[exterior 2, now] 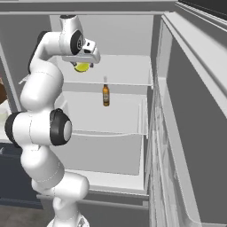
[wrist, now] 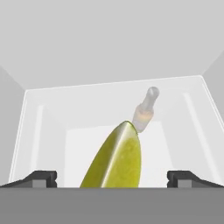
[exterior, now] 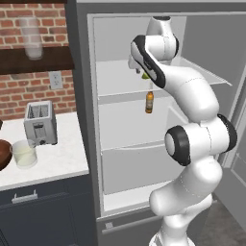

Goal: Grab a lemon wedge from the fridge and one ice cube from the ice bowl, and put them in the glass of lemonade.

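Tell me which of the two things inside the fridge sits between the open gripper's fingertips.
The yellow-green lemon wedge on the upper glass shelf sits between the gripper fingertips; the brown bottle stands upright on the shelf below.

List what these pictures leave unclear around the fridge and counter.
- Lemon wedge: lower end cut off at the bottom of the hand view; mostly hidden behind the arm in the left base view.
- Ice bowl: cut by the left edge of the left base view; ice cube not discernible.
- Brown bottle: label too small.
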